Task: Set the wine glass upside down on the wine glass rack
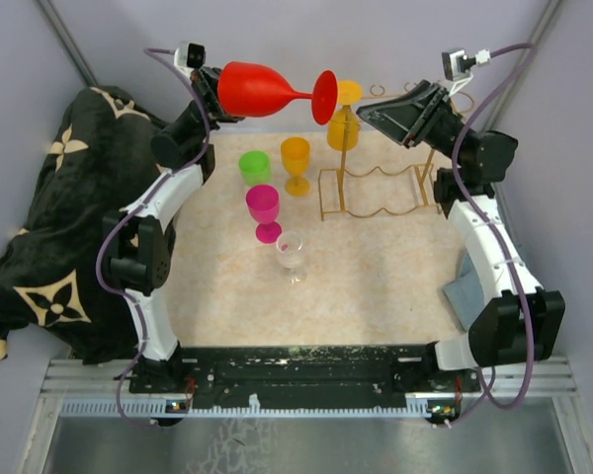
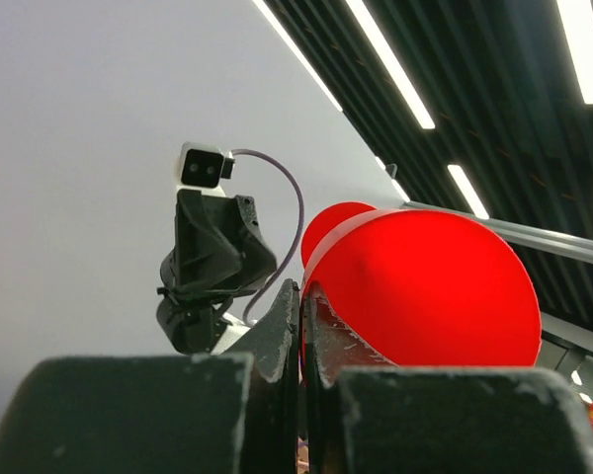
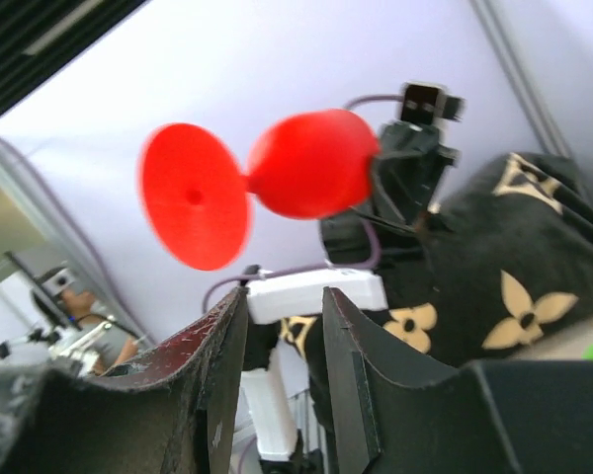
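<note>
A red wine glass (image 1: 267, 91) lies on its side in the air above the table's far edge, with its foot (image 1: 324, 96) pointing right. My left gripper (image 1: 210, 94) is shut on the rim of its bowl; in the left wrist view the gripper (image 2: 303, 296) pinches the thin red wall of the glass (image 2: 425, 286). My right gripper (image 1: 371, 111) hovers just right of the foot, open and holding nothing. In its own view the right gripper (image 3: 282, 306) sits below the glass (image 3: 306, 163). The gold wire wine glass rack (image 1: 376, 188) stands beneath, with a yellow glass (image 1: 343, 126) hanging upside down at its left end.
A green cup (image 1: 255, 166), an orange glass (image 1: 296, 158), a pink glass (image 1: 264, 207) and a small clear glass (image 1: 291, 252) stand left of the rack. A black patterned blanket (image 1: 49, 227) lies at the left. A grey object (image 1: 465, 291) sits by the right arm.
</note>
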`<state>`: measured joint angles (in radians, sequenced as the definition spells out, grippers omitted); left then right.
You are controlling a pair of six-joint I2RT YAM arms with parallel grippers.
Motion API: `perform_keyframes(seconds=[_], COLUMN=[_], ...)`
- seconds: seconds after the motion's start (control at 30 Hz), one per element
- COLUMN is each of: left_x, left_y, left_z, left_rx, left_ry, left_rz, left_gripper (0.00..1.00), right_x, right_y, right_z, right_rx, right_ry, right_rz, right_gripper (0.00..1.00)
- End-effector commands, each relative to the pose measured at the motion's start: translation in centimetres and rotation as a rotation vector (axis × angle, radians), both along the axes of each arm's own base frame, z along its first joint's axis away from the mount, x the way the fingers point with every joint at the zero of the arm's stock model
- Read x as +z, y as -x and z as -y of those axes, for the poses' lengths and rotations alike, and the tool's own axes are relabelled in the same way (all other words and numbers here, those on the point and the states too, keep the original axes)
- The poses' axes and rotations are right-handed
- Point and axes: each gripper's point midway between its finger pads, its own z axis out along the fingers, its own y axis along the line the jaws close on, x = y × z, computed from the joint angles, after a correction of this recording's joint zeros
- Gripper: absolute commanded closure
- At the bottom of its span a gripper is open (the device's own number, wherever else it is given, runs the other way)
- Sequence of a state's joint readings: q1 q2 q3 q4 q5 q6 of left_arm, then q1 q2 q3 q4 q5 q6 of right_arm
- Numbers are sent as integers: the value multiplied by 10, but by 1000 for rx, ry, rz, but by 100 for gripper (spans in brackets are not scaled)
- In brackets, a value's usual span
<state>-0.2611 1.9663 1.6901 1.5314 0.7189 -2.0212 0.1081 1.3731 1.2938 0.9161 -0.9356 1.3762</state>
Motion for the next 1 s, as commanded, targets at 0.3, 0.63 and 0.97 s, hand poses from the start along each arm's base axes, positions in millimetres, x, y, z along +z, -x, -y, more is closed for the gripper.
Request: perform_keyframes(seconds=[0.3,0.63,0.97], left_x=[32,41,43], left_y=[50,82,93], left_z=[-13,-2,-1], left_rx=[-233,-275,-300], left_ry=[217,173,188], left_rz=[60,122,123], left_gripper=[100,100,100], right_x=[59,71,73], right_y=[85,101,101], right_z=[13,-3,-12], right_rx=[405,507,504], right_ry=[-211,-232,-237], right_rz=[215,238,218], right_gripper=[63,62,62])
